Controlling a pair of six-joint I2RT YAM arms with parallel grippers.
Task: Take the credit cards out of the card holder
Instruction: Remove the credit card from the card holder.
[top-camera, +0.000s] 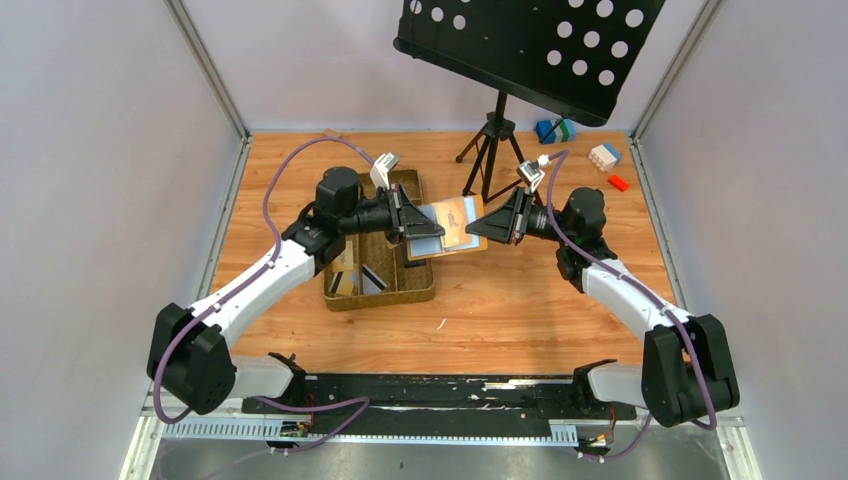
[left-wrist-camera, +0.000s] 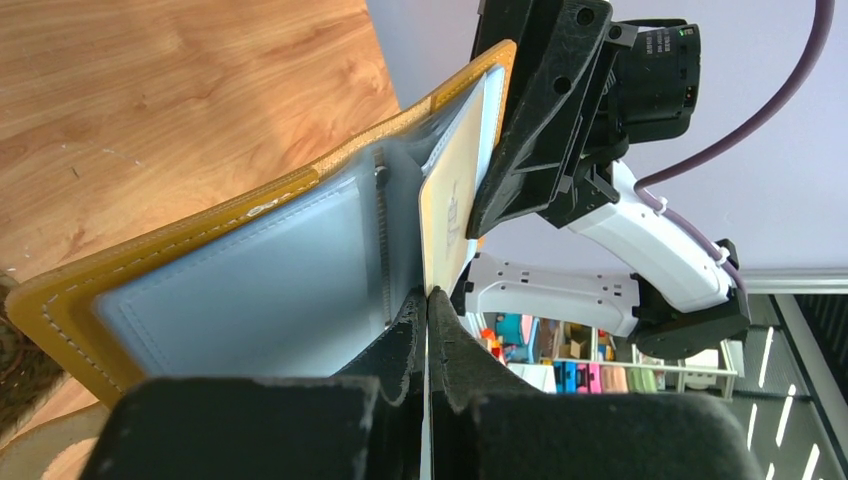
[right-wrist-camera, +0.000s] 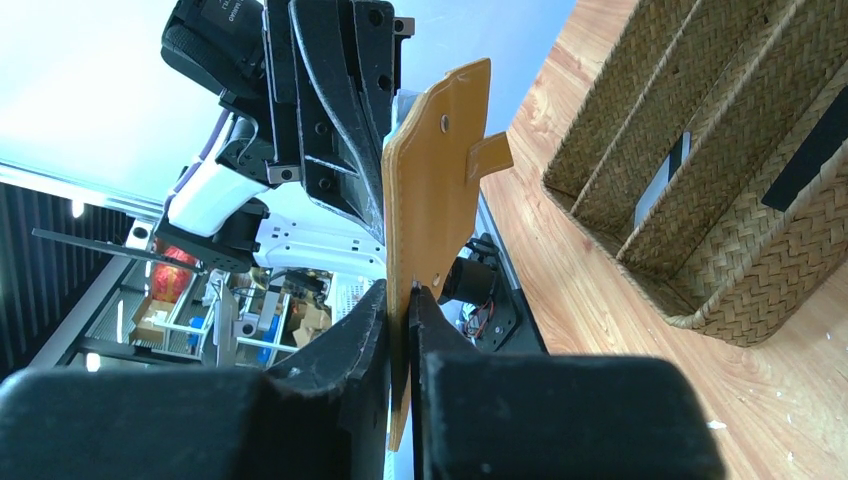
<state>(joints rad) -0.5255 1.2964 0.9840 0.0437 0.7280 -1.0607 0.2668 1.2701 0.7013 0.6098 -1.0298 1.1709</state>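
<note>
Since your right hand (right-wrist-camera: 404, 292) pinches the yellow flap of the card holder (right-wrist-camera: 432, 180), held open in the air over the woven tray (top-camera: 385, 298) edge, and your left hand (left-wrist-camera: 428, 296) is closed tight on a tan credit card (left-wrist-camera: 450, 200), pull straight along the pocket, without twisting.

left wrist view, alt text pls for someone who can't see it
An open mustard-yellow card holder with grey-blue pockets is held above a wooden table. The left tool pinches a pale card poking from it, while the right tool clamps the holder's far edge.
</note>
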